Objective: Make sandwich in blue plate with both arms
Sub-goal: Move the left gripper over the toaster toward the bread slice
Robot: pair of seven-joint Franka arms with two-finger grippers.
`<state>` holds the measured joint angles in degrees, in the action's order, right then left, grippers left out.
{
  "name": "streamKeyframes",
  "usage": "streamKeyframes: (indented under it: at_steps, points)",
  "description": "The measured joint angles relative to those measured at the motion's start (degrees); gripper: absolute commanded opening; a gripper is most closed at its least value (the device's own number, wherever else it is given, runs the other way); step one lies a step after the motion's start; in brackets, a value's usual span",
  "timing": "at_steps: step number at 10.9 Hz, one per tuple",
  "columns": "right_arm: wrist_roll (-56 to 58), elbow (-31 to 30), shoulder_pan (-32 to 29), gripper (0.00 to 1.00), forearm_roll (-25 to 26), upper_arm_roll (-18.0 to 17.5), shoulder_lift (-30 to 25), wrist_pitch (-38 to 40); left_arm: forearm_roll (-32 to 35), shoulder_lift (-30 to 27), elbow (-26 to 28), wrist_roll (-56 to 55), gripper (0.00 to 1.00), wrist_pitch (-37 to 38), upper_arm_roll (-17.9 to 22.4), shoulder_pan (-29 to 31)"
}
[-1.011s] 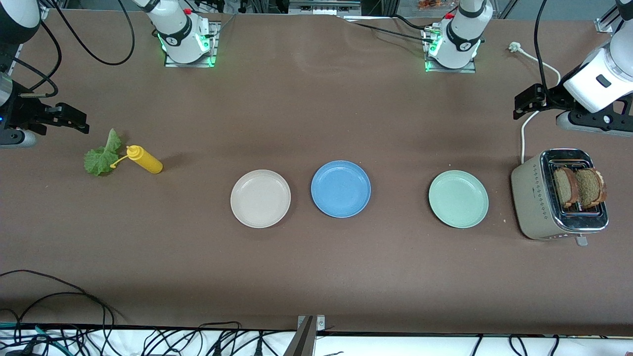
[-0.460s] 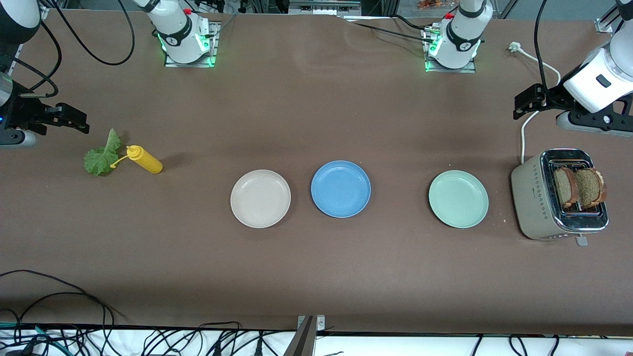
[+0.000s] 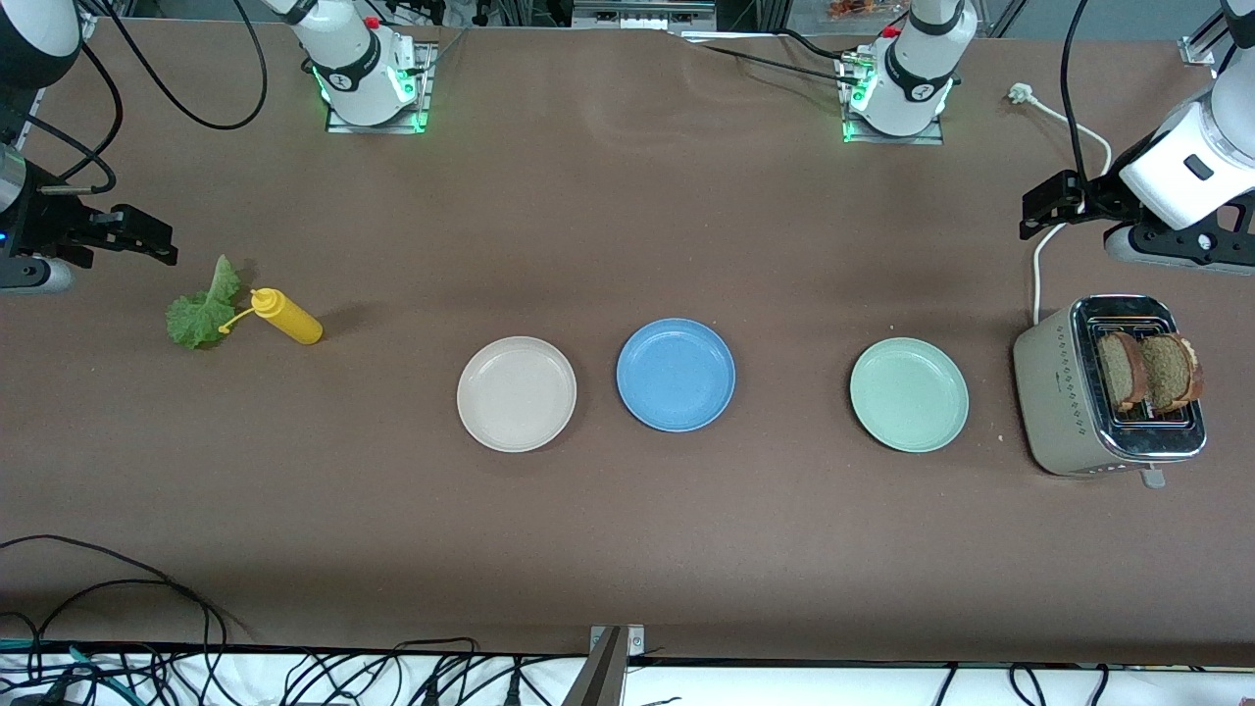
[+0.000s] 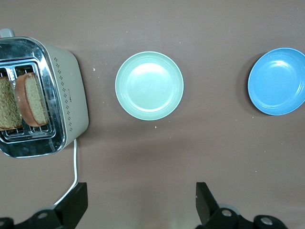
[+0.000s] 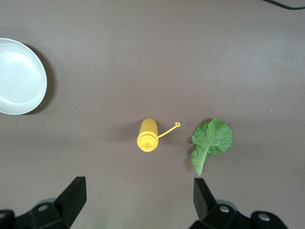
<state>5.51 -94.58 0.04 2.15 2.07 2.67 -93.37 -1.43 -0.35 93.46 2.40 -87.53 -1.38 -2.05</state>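
The blue plate (image 3: pixel 676 375) (image 4: pixel 277 81) lies bare mid-table between two other plates. Two brown bread slices (image 3: pixel 1123 371) (image 3: pixel 1169 373) stand upright in the toaster's slots, seen also in the left wrist view (image 4: pixel 32 98). A ruffled green lettuce leaf (image 3: pixel 201 312) (image 5: pixel 212 139) lies flat at the right arm's end of the table. My left gripper (image 3: pixel 1049 201) (image 4: pixel 141 195) hangs open and empty over bare table beside the toaster. My right gripper (image 3: pixel 132 235) (image 5: pixel 139 191) hangs open and empty over the table by the lettuce.
A beige plate (image 3: pixel 517 393) (image 5: pixel 19 76) and a mint-green plate (image 3: pixel 909 394) (image 4: pixel 149 85) flank the blue one. A yellow squeeze bottle (image 3: pixel 286 316) (image 5: pixel 147 135) lies beside the lettuce. The toaster (image 3: pixel 1064 392) (image 4: pixel 71 95) trails a white cord (image 3: pixel 1037 265). Cables hang along the front edge.
The left arm's wrist has shifted very slightly. Nothing on the table has moved, and both grippers stay open.
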Motion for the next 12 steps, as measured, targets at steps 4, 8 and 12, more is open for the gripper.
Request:
streamKeyframes:
  at_steps: [4,8,12]
  points:
    - [0.00,0.00,0.00,1.00,0.00,0.00,0.03,0.00,1.10,0.00,-0.16,0.00,1.00,-0.01,0.06,0.05]
    - [0.00,0.00,-0.02,1.00,0.00,0.01,0.14,0.00,5.41,0.45,-0.27,0.33,1.00,-0.01,1.26,0.98]
    - [0.00,0.00,-0.04,1.00,0.00,0.03,0.22,0.00,5.44,7.26,-4.48,4.23,1.00,-0.54,2.21,6.40]
